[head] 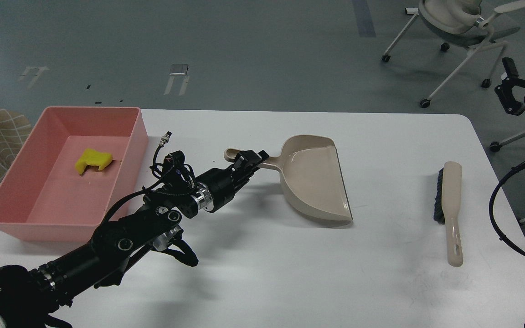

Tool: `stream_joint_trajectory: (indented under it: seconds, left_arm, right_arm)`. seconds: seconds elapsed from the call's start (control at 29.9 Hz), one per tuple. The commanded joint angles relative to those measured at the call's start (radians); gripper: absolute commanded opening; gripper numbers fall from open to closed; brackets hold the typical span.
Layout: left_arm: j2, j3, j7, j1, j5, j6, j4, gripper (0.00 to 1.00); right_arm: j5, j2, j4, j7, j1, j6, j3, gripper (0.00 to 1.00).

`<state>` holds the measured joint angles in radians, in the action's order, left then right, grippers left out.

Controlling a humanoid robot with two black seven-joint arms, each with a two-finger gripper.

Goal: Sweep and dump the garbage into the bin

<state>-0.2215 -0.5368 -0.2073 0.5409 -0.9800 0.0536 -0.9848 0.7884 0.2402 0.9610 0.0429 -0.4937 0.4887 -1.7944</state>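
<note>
Pink smooth plastic forms the shallow bin (pixel 34 200) at the desk's (pixel 267 273) left edge, with the yellow sponge scrap (pixel 93 160) already inside; the crumbly stick is not visible. My left gripper (pixel 249 162) pinches the glossy beige dustpan's (pixel 315 177) handle mid-desk and should likely release gently. My right gripper (pixel 511 86) hangs spread beyond the right edge, off to the side of the bristled brush (pixel 449 205).

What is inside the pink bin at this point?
The bin holds the yellow sponge piece, lying toward its far half. No off-white stick is visible in it. The near wall hides a strip of the floor behind it, so that part cannot be checked.
</note>
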Motion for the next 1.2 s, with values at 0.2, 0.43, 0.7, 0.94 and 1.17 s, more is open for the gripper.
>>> stream_joint_trajectory:
  seconds: [0.2, 0.43, 0.7, 0.94, 1.17]
  left_arm:
    - [-0.015, 0.064, 0.002, 0.002, 0.001, 0.0, -0.002, 0.64]
    - [-0.036, 0.066, 0.006, 0.01, 0.001, 0.0, 0.003, 0.69]
    - [-0.064, 0.066, 0.012, 0.007, 0.001, 0.0, 0.008, 0.74]
    - [-0.113, 0.061, 0.011, 0.011, 0.014, 0.0, 0.008, 0.76]
    - [-0.133, 0.06, 0.011, 0.013, 0.017, 0.0, 0.006, 0.76]
  right_arm:
    - [0.0, -0.002, 0.002, 0.002, 0.0, 0.0, 0.0, 1.0]
    - [0.0, 0.001, 0.002, 0.002, 0.014, 0.0, 0.0, 1.0]
    - [0.0, 0.001, 0.002, 0.002, 0.015, 0.0, -0.002, 1.0]
    - [-0.001, -0.004, 0.002, 0.003, 0.018, 0.0, -0.002, 1.0]
    - [0.0, -0.004, 0.005, 0.002, 0.02, 0.0, -0.002, 1.0]
